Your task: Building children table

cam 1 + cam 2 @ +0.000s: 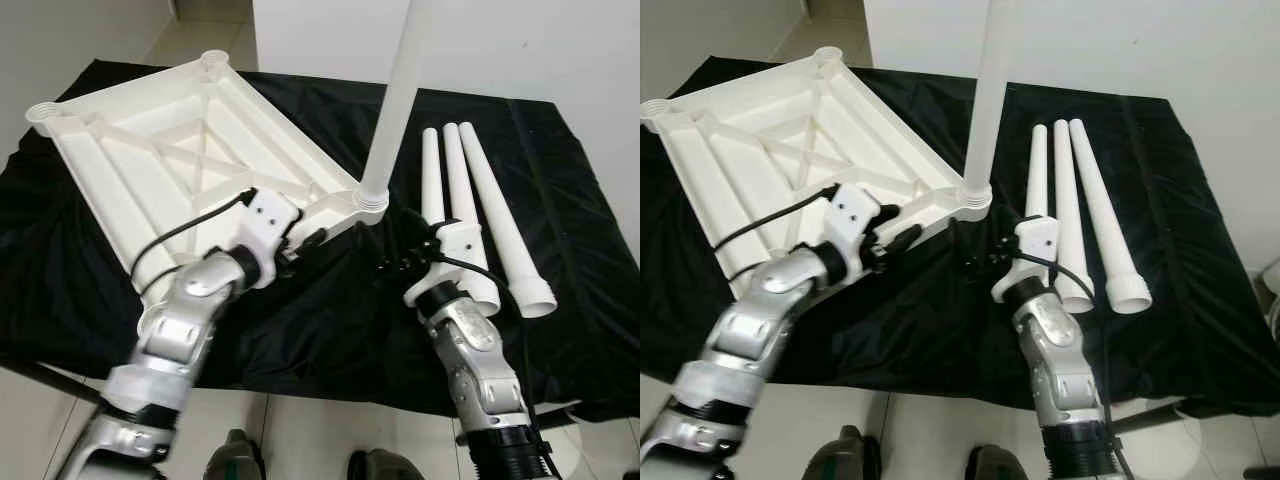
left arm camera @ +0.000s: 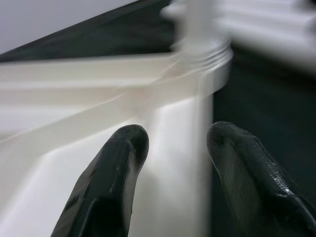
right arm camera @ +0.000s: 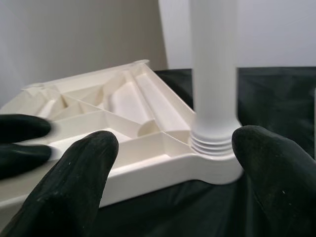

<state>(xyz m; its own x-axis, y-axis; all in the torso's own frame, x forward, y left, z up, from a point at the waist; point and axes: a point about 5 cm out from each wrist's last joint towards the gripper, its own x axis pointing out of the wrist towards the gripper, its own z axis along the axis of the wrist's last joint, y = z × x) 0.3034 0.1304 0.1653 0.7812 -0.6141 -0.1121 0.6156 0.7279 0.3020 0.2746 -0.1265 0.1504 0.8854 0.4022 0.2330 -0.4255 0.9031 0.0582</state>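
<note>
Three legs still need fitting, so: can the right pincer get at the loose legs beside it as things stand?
Probably yes. The right pincer is open, holding nothing, and the three loose legs lie uncovered on the black cloth just to its right.

Two silver arms rise from 6 o'clock: left gripper [image 1: 312,240] reaches toward 1 o'clock with black fingers [image 2: 111,182] parted, while right gripper [image 1: 400,262] points toward 11 o'clock with fingers [image 3: 74,182] spread wide.
</note>
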